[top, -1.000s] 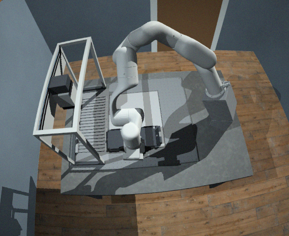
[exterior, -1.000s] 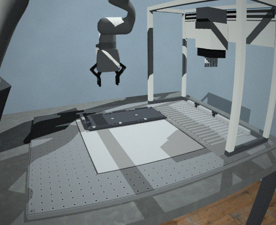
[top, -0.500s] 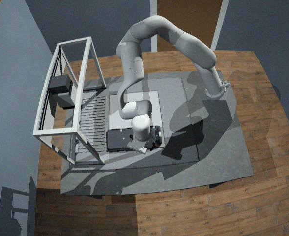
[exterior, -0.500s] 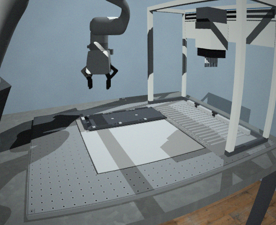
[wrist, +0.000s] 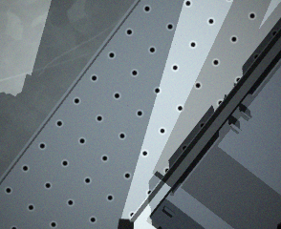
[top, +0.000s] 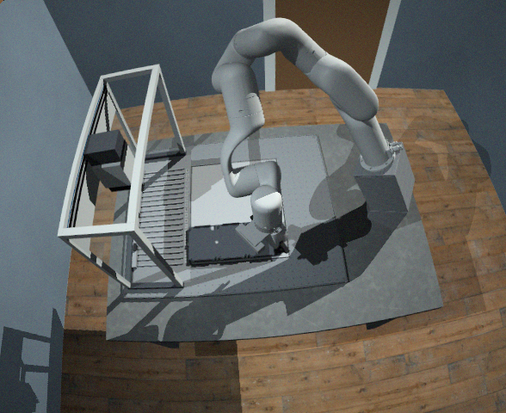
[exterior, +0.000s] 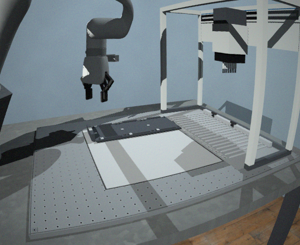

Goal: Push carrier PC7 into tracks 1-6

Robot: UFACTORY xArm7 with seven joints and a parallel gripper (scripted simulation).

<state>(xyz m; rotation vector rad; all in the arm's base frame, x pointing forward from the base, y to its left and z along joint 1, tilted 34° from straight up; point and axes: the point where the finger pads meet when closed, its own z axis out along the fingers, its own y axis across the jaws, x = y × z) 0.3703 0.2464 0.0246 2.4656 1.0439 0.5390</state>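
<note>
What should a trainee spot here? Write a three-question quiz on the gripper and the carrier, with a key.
1. True or false: the gripper is clamped on the handle of the carrier.
2. Relative to the loading rails, the carrier lies: A, down in the tracks; B, flat in front of them; C, behind them.
3. Fill in: the gripper's fingers stand ____ with nothing between them.

Key: 1 false, it hangs above the handle end, apart from it. 2 B. 3 open.
</note>
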